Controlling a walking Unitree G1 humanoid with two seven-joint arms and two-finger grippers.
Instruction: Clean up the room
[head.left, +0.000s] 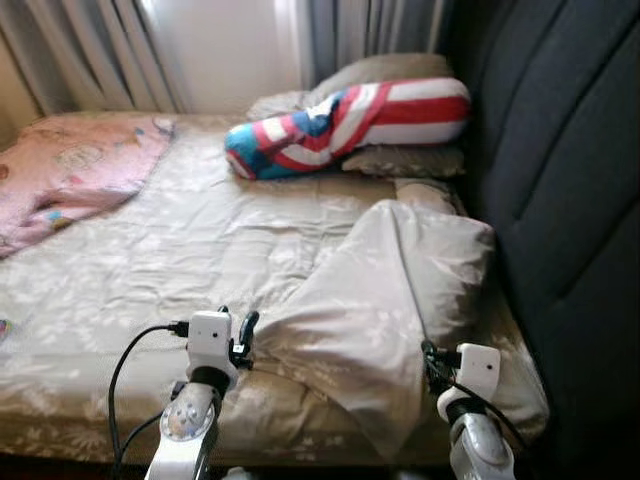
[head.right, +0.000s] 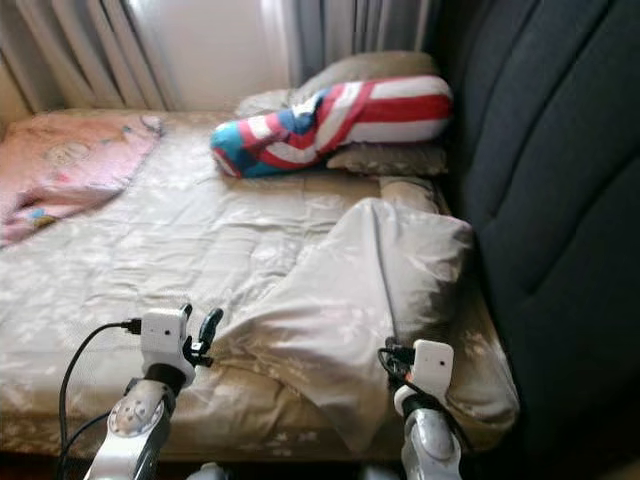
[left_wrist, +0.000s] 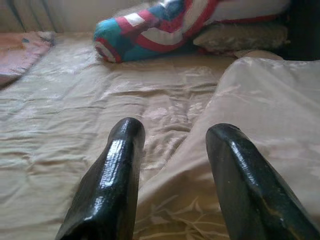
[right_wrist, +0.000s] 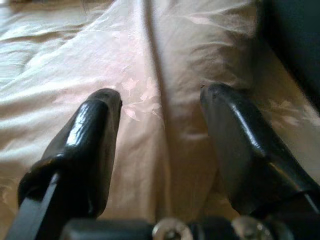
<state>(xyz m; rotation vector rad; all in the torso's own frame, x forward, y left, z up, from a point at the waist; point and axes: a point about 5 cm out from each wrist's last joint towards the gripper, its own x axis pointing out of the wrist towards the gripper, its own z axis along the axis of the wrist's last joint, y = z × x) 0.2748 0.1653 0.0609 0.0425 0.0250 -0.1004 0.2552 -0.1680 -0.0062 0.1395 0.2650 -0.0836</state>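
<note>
A beige flowered duvet (head.left: 200, 250) covers the bed, and a pillow under a loose beige cloth lies at its near right. My left gripper (head.left: 245, 335) is open at the loose cloth's left edge, its fingers (left_wrist: 125, 150) low over the cloth and holding nothing. At the cloth's near right side my right gripper (head.left: 428, 360) is also open. Its fingers (right_wrist: 100, 125) straddle a crease in the cloth (right_wrist: 160, 75) just above the fabric.
A red, white and blue striped pillow (head.left: 350, 120) lies on beige pillows (head.left: 405, 160) at the bed's far end. A pink blanket (head.left: 70, 170) lies crumpled at the far left. A dark padded headboard (head.left: 570, 180) runs along the right. Curtains (head.left: 100, 50) hang behind.
</note>
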